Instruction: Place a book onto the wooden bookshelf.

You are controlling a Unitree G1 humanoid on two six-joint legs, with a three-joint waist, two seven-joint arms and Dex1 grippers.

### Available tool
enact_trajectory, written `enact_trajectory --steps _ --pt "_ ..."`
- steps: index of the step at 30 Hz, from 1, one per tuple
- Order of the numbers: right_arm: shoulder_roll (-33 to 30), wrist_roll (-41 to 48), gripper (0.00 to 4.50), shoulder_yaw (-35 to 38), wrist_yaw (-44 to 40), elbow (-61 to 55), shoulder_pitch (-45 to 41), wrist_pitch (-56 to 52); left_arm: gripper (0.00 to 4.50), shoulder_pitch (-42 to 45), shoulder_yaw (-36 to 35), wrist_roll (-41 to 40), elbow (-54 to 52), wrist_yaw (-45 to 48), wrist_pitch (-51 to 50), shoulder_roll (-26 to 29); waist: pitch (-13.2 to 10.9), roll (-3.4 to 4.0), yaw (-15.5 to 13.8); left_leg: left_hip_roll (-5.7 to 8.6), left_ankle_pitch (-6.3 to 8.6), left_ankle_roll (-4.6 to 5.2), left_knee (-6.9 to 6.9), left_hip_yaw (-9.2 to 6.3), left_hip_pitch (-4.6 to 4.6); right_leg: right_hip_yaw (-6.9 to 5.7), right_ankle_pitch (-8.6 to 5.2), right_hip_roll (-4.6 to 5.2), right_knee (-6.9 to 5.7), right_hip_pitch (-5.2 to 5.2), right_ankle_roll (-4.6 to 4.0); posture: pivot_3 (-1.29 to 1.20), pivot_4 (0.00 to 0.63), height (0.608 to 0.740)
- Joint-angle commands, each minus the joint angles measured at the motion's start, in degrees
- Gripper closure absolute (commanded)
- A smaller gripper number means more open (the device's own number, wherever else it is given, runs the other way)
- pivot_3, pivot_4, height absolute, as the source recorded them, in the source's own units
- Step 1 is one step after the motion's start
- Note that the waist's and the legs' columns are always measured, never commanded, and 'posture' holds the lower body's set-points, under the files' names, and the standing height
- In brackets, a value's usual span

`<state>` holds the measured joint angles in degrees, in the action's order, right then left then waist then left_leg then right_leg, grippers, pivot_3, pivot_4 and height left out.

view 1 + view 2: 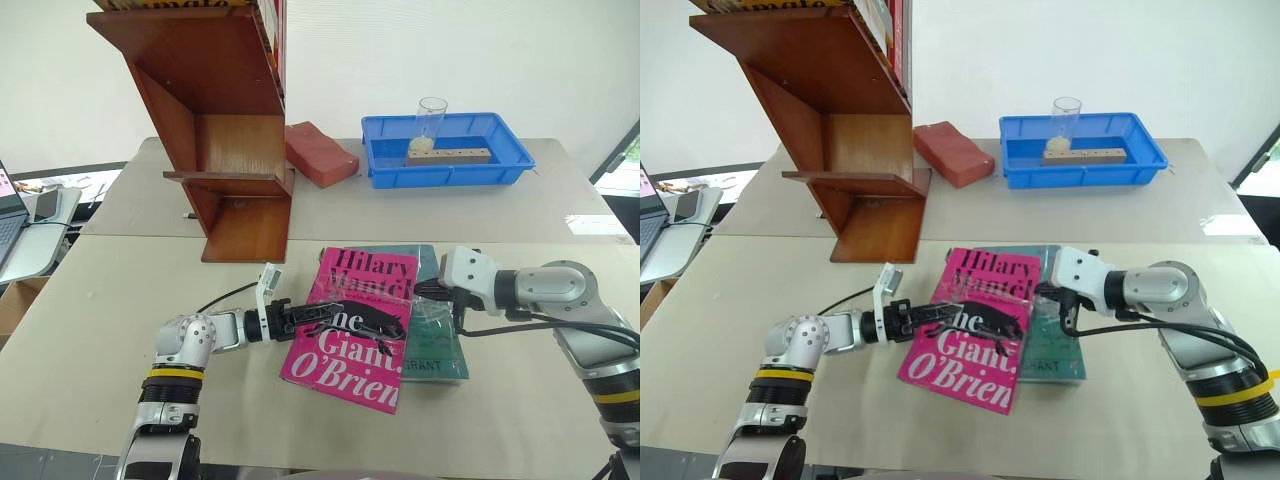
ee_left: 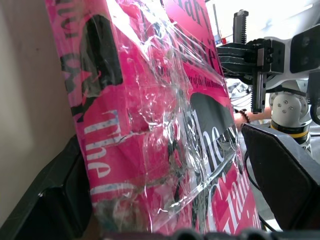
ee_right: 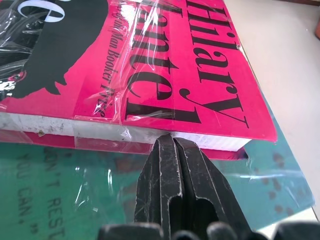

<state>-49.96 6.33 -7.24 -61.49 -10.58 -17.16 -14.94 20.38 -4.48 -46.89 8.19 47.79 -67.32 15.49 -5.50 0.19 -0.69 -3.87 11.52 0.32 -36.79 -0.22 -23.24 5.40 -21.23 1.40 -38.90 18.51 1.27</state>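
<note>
From where I stand, the pink book (image 1: 350, 325) is the thing to steer by. Well behind it and off to its left rises the wooden bookshelf (image 1: 225, 130), on the same surface (image 1: 90, 330), its open compartments facing the book's side of the room. At the book's left edge the left gripper (image 1: 325, 316) reaches in level, its jaws standing wide with one finger over the cover and the other under it, straddling the book rather than visibly pinching it. The book lies tilted, its right part resting on a teal plastic-wrapped book (image 1: 440, 345). At its right edge the right gripper (image 3: 175, 150) has its jaws pressed together, the tip nosing against the page edge. The book looks light and fairly stiff, but its glossy, crinkled film wrap will likely be slippery; a deep bite across the left edge, near the middle, seems the safest hold.
</note>
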Motion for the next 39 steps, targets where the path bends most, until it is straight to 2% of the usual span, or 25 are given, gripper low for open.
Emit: enact_trajectory --steps 1,6,7,12,16,20,23,27,29,34,39 --pt "-0.21 1.38 4.5 1.9 -0.31 -0.93 -1.48 0.03 1.23 0.23 -3.54 -4.23 -5.14 -1.06 -1.28 -0.22 0.0 0.0 0.1 0.0 0.0 0.0 0.02 0.0 0.01 0.0 0.0 0.0 0.01 0.0 0.0 0.0 0.15 0.649" --pt "-2.48 3.94 4.5 6.15 -1.21 -1.83 -1.09 -1.44 3.6 -0.15 -7.47 -7.96 -8.9 -3.39 -2.37 0.17 -0.01 0.01 0.08 -0.02 0.0 0.0 0.07 -0.05 0.03 -0.02 0.0 -0.03 0.0 0.0 0.0 0.0 0.15 0.649" --pt "-3.86 4.97 4.5 8.18 -1.7 -2.5 -0.5 -2.22 3.77 -0.01 -8.17 -8.72 -10.54 -3.73 -1.97 0.43 -0.01 0.01 0.06 -0.01 0.0 0.0 0.07 -0.05 0.02 -0.02 0.0 -0.02 0.0 0.0 0.0 0.0 0.15 0.649" --pt "-9.06 8.88 4.5 18.41 -2.23 -3.43 2.49 -4.31 3.78 3.51 -9.52 -11.6 -18.44 -4.53 0.07 2.48 -0.07 -0.04 -0.07 0.03 -0.01 -0.01 0.06 -0.07 -0.04 -0.01 0.0 0.0 0.13 -0.1 0.0 0.0 0.15 0.649" --pt "-13.43 13.64 4.5 30.92 -5.52 -3.71 7.48 -9.0 3.78 13.64 -6.92 -10.34 -28.21 -4.2 5.44 5.38 -0.14 -0.03 -0.26 0.03 -0.03 -0.06 0.06 -0.13 -0.1 -0.04 0.0 -0.01 0.33 -0.23 0.0 0.0 0.15 0.649" --pt "-14.67 17.27 4.5 35.35 -5.42 -6.59 8.66 -13.27 3.78 24.54 1.62 8.09 -31.08 -5.65 21.61 11.32 -0.12 0.07 0.04 0.08 -0.07 -0.13 0.09 -0.11 -0.17 0.02 0.03 0.0 0.61 -0.36 0.05 0.0 0.15 0.649" --pt "-14.34 20.5 4.5 35.64 -4.09 -9.26 7.1 -16.14 3.78 30.25 5.54 19.93 -27.73 -4.4 36.2 14.56 -0.13 0.1 0.6 0.08 -0.08 -0.13 0.28 -0.08 -0.04 0.13 0.07 -0.02 0.77 -0.43 0.05 0.0 0.15 0.649" --pt "-12.35 25.84 4.5 32.78 1.09 -12.64 -0.51 -19.96 3.78 35.52 14.14 45.32 -14.24 -1.44 69.44 25.9 -0.2 0.23 1.23 0.11 -0.16 -0.24 0.77 0.0 0.01 0.26 0.08 -0.03 0.84 -0.41 0.04 0.0 0.15 0.649" --pt "-11.25 27.53 4.5 30.5 3.38 -13.31 -4.74 -21.59 3.78 37.04 16.16 52.66 -6.88 -2.45 79.9 29.95 -0.25 0.29 1.44 0.08 -0.19 -0.27 0.88 -0.01 0.08 0.3 0.08 -0.09 0.86 -0.38 0.03 0.0 0.15 0.649" --pt "-9.16 29.0 4.5 26.34 5.81 -13.46 -9.99 -22.27 3.78 38.72 18.51 62.68 6.22 -4.46 94.98 34.58 -0.28 0.28 0.86 0.02 -0.19 -0.26 0.8 0.0 0.09 0.25 0.08 -0.09 0.83 -0.23 0.04 0.0 0.15 0.649" --pt "-7.33 31.13 4.5 23.21 7.58 -14.15 -14.59 -23.67 3.78 39.23 19.33 67.48 13.33 -3.07 98.53 37.02 -0.38 0.28 -0.05 0.01 -0.19 -0.25 0.65 0.04 -0.19 0.23 0.13 -0.06 0.74 0.03 0.14 0.0 0.15 0.649"
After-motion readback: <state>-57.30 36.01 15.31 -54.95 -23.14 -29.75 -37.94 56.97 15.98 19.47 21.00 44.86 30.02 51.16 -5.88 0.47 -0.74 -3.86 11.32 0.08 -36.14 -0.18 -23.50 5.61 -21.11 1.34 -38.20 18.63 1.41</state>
